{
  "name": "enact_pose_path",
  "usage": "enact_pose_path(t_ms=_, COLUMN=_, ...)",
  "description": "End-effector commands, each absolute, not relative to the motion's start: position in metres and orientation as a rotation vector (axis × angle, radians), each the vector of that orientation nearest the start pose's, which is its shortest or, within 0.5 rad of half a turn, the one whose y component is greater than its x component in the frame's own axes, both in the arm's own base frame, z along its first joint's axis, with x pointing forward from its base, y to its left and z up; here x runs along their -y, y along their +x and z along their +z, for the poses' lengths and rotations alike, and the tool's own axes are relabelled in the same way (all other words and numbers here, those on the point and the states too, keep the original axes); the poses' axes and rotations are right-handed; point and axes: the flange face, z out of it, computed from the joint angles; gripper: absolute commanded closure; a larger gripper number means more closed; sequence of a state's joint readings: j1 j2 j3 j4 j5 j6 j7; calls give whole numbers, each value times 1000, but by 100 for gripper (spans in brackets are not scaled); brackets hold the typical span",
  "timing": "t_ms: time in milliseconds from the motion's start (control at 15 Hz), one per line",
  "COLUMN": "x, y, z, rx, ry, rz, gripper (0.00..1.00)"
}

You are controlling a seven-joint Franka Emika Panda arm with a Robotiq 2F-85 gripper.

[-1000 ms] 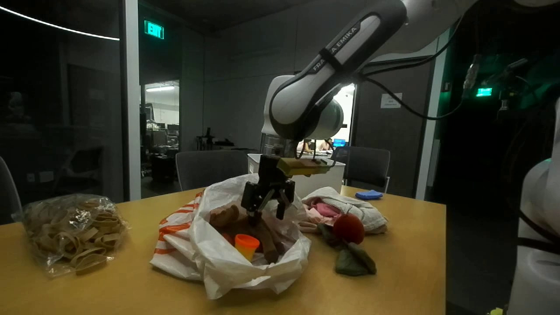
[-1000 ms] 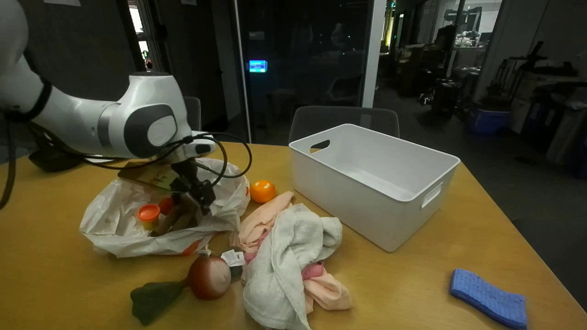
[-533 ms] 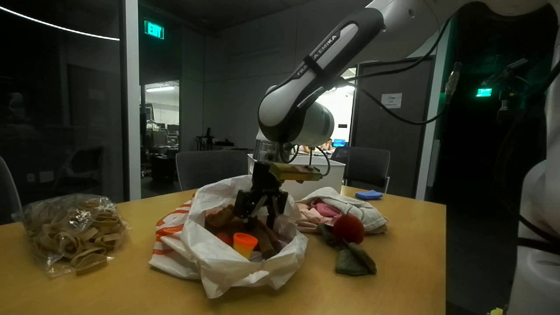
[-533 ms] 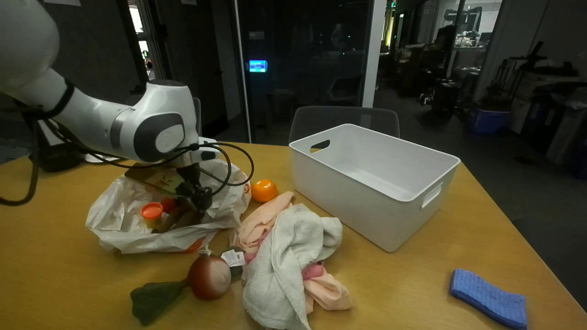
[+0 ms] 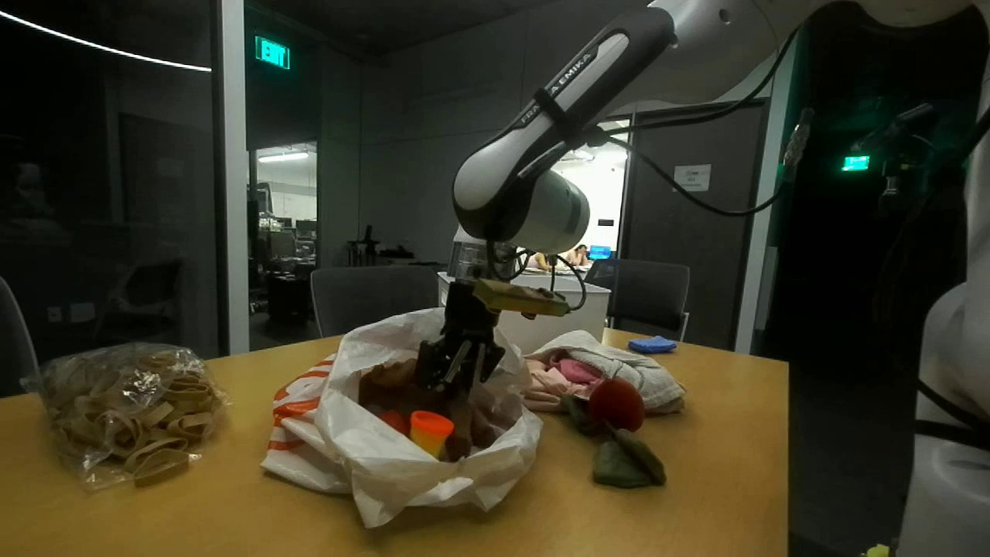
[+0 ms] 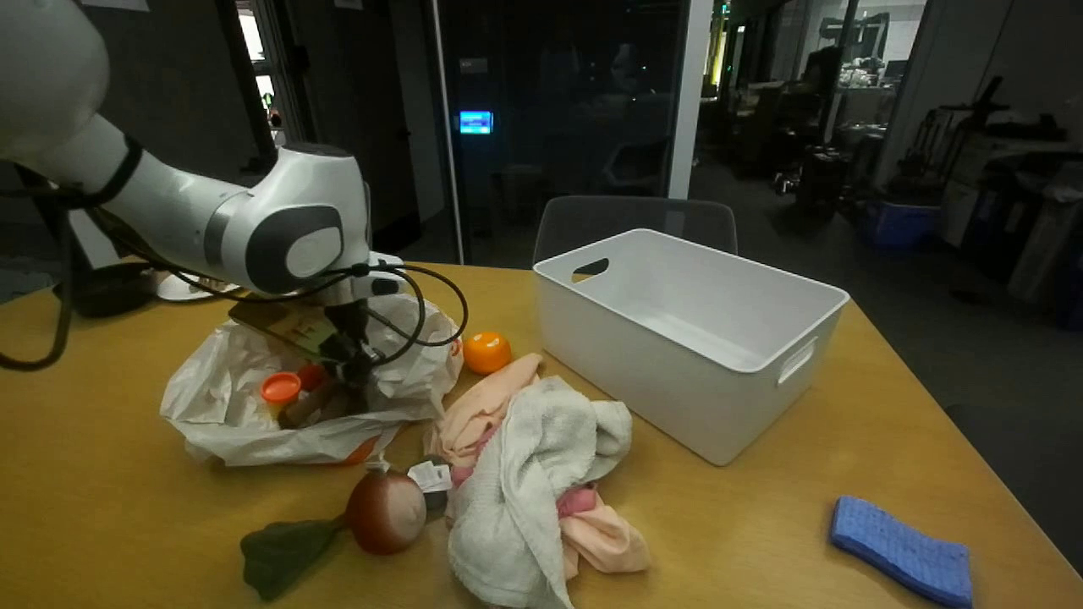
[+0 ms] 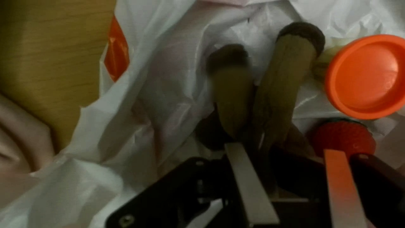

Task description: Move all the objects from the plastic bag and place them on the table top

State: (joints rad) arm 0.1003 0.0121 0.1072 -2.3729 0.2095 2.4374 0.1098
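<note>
The white plastic bag (image 5: 433,491) with orange print lies wide-mouthed on the table (image 6: 744,524). Inside it is a brown plush toy (image 7: 232,95) whose two limbs with dark ends show in the wrist view. Beside the toy are a yellow tub with an orange lid (image 5: 431,433) and a red bumpy ball-like thing (image 7: 343,137). My gripper (image 5: 458,383) reaches down into the bag mouth, its jaws shut on the toy where the limbs bunch together. The fingertips are pale metal, one tinted orange, and in plain view in front of the toy in the wrist view.
A white bin (image 6: 634,381) stands by the bag, with an orange fruit (image 6: 486,353) between. A towel heap (image 6: 541,482), an onion-like thing with green leaves (image 6: 387,512), a blue sponge (image 6: 901,550) and a clear bag of tan bands (image 5: 139,418) share the table.
My gripper has come down into the bag and its jaws have closed on the brown toy. The toy's limbs have shifted, and the bag and tub have moved slightly.
</note>
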Motion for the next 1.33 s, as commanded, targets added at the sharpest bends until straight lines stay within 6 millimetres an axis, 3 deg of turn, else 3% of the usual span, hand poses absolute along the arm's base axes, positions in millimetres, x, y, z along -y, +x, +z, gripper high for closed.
enact_pose_path(t_ms=0, x=-105, y=484, z=353, rx=-132, ry=-2904, rz=28, gripper=94)
enact_pose_path(t_ms=267, x=-97, y=465, z=374, rx=-282, ry=-2898, rz=262, gripper=89)
enact_pose_path(t_ms=467, x=-83, y=449, z=389, rx=-497, ry=-2999, rz=399, gripper=88)
enact_pose_path(t_ms=1067, x=-61, y=395, z=461, rx=-913, ry=-3376, rz=302, gripper=88)
enact_pose_path(t_ms=1267, x=-57, y=383, z=486, rx=-897, ry=-3439, rz=93, gripper=90)
